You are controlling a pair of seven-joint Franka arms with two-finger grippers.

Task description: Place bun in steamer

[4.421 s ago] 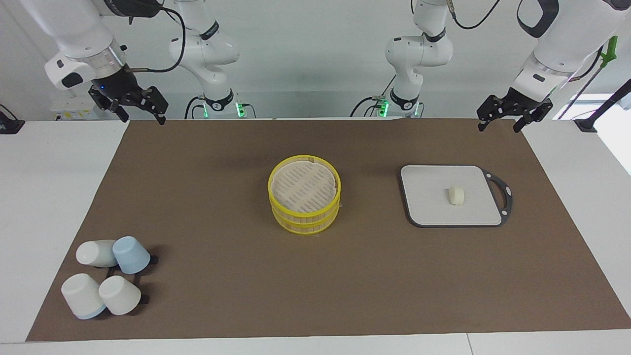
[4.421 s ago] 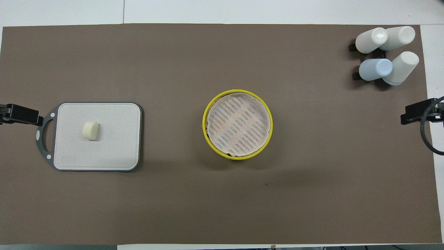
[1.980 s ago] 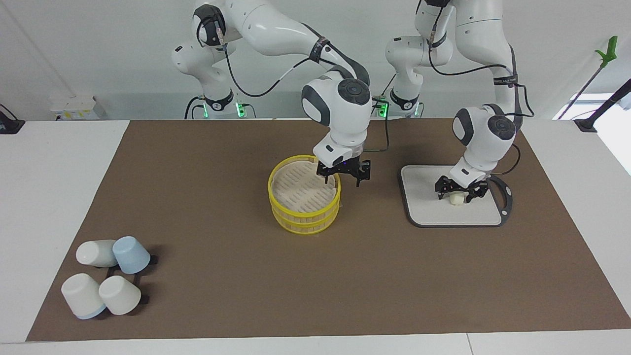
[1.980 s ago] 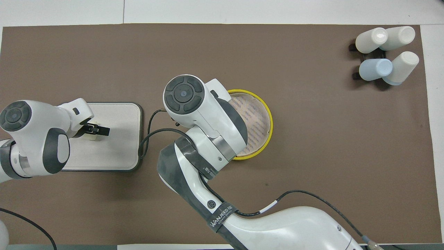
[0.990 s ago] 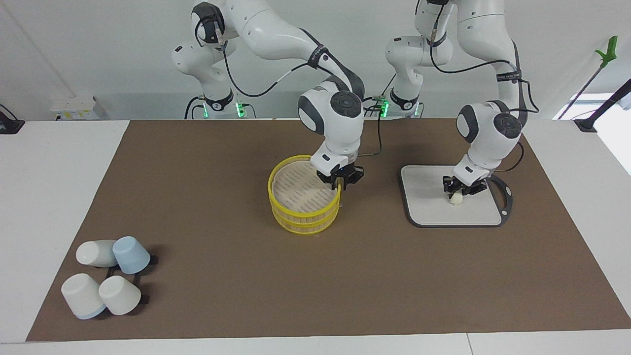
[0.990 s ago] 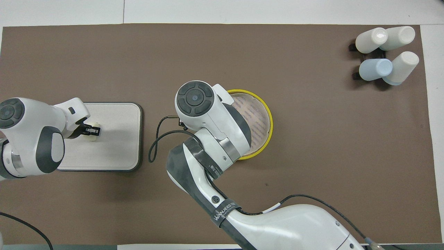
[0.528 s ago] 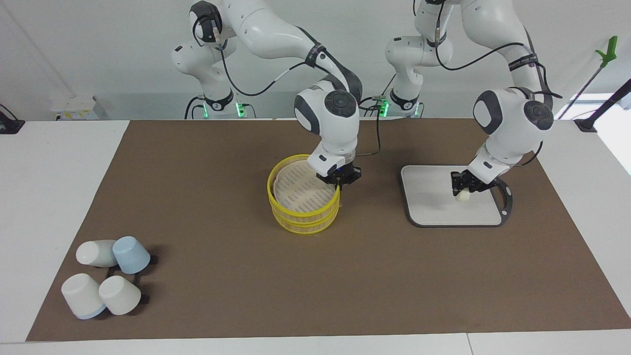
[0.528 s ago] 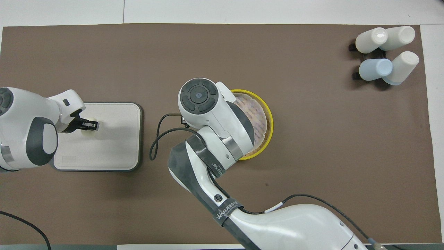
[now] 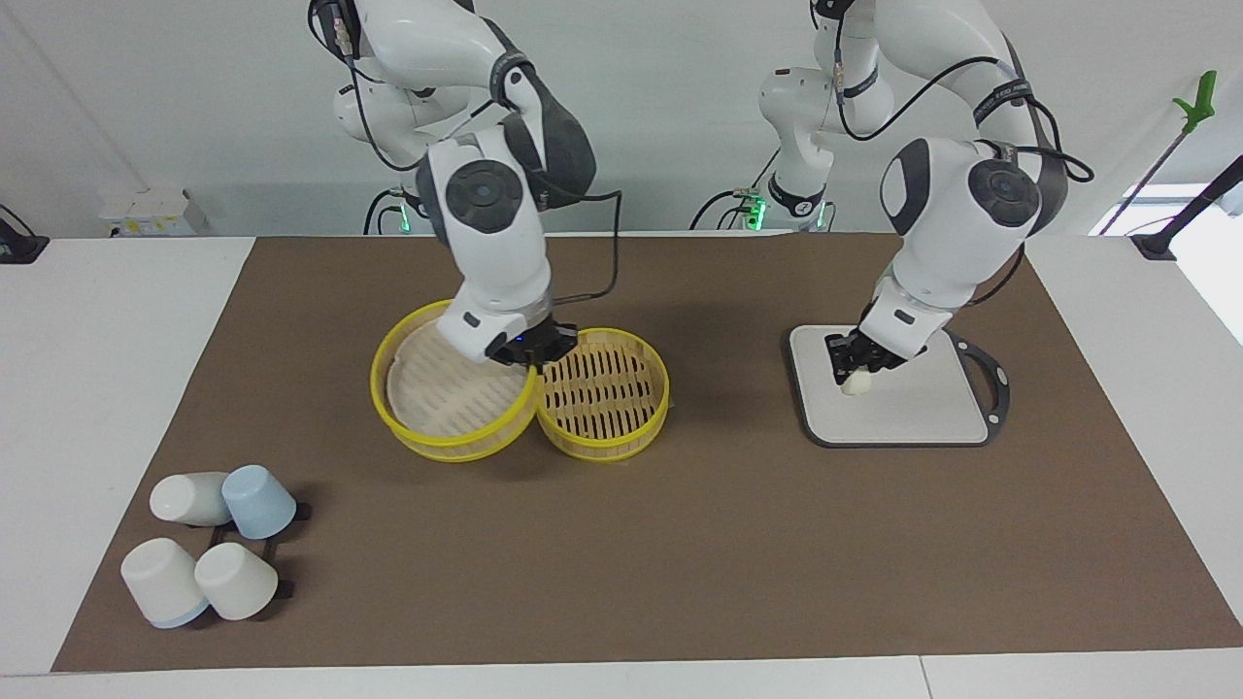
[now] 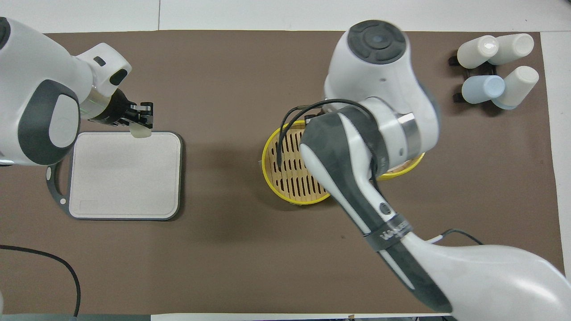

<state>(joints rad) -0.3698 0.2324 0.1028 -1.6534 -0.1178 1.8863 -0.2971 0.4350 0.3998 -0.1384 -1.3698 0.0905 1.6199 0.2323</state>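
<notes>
The steamer (image 9: pixel 602 393) is now split: its upper tier (image 9: pixel 452 393) has been carried off the lower one by the right end effector (image 9: pixel 529 351), clenched on its rim, and hangs tilted beside it, toward the right arm's end. The left end effector (image 9: pixel 853 367), grasping the bun (image 9: pixel 856 383), has lifted it over the gray board (image 9: pixel 923 403) and moved toward the steamer.

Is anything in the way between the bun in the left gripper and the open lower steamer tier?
Nothing visible. The left gripper holds the small cream-white bun over the gray board; bare brown mat lies between it and the slatted yellow-rimmed lower tier. The right gripper holds the upper tier aside.
</notes>
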